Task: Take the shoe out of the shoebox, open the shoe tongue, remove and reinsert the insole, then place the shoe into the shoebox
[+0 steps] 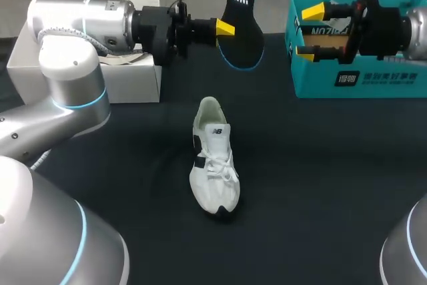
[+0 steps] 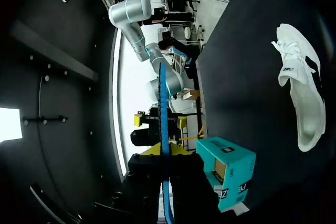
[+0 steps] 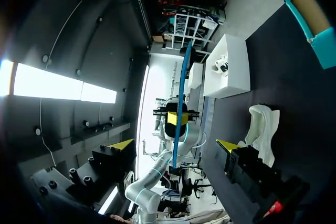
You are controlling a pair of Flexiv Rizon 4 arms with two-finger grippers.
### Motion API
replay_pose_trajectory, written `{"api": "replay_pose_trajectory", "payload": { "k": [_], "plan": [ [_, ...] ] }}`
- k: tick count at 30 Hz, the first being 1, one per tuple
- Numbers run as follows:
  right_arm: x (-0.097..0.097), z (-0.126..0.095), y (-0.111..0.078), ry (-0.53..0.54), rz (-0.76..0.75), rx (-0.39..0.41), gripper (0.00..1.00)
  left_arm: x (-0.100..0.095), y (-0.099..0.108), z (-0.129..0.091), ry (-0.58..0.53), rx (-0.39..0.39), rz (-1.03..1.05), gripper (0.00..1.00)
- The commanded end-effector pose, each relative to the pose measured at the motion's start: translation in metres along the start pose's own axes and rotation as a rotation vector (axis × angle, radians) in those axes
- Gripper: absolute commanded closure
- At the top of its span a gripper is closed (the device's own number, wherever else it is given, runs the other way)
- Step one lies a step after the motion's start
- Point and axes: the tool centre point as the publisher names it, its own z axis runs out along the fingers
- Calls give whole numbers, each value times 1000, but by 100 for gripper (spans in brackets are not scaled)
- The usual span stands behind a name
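A white sneaker (image 1: 213,158) lies on the black table, toe toward me, also visible as the sneaker (image 2: 299,93) in the left wrist view and the sneaker (image 3: 261,132) in the right. My left gripper (image 1: 225,28) is shut on the black, blue-edged insole (image 1: 241,28), holding it in the air above the table's far middle. From the left wrist the gripper (image 2: 164,151) shows the insole (image 2: 163,114) edge-on between its tips. My right gripper (image 1: 308,31) stands open and empty in front of the teal shoebox (image 1: 360,75), facing the insole (image 3: 182,87); its tips (image 3: 176,145) are wide apart.
A white box (image 1: 127,78) with paper inside stands at the back left, behind my left arm. The teal shoebox (image 2: 228,171) sits at the back right. Black tabletop (image 1: 320,185) surrounds the sneaker.
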Motion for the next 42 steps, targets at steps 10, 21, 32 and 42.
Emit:
{"api": "replay_pose_trajectory", "payload": {
  "k": [10, 21, 32, 42],
  "plan": [
    [1, 13, 6, -2, -19, 17, 0, 3, 7, 8, 14, 17, 18, 100],
    [-2, 53, 19, -76, 41, 87, 0, 4, 10, 15, 20, 23, 31, 100],
    [-3, 67, 22, -102, 67, 100, 39, 4, 13, 31, -6, -19, 65, 100],
    [-6, 73, 21, -99, 71, 116, 61, 2, 17, 32, -21, -20, 60, 100]
  ]
}}
